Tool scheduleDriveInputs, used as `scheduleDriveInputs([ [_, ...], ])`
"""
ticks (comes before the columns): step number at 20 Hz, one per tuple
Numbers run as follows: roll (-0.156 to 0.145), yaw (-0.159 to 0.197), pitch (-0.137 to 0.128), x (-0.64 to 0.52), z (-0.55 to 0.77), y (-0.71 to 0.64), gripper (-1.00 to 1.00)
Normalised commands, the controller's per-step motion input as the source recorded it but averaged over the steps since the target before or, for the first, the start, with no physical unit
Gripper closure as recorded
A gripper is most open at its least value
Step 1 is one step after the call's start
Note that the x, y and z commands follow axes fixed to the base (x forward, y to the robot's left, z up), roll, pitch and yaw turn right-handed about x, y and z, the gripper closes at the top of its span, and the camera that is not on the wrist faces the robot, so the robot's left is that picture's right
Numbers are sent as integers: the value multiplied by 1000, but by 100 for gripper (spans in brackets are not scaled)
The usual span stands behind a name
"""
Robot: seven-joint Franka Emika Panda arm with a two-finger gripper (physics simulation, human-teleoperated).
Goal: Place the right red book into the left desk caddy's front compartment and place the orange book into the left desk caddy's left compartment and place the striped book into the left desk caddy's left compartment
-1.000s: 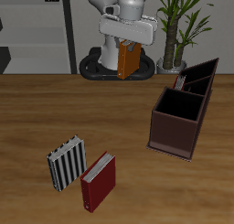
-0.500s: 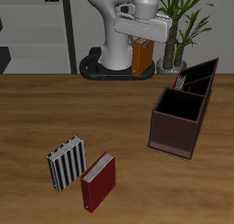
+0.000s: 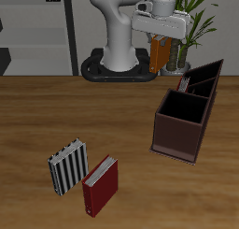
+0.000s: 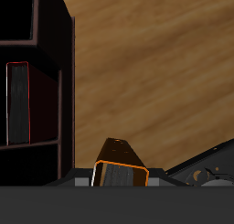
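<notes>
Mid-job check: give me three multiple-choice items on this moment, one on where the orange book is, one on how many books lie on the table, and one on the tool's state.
1. Where is the orange book?
A. Flat on the table
B. Held in the air, farther back than the left desk caddy
C. Inside the caddy

2. How many books lie on the table?
A. One
B. Two
C. Four

3. What state is the tool in?
A. Open and empty
B. Shut on the striped book
C. Shut on the orange book

Answers: 1 B, the book hangs from the tool above the table. 2 B, only the striped book and a red book lie there. 3 C, the wrist view shows the book clamped between the fingers.
</notes>
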Motion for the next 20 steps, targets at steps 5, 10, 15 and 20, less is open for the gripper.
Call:
scheduleDriveInputs([
  [5,31,-15,-27,-238,72,295,100],
  [10,41,11,-15,-155,-70,270,100],
  [15,13,-22,-17,-138,4,196,100],
  [20,36,53,-72,-47,153,241,100],
])
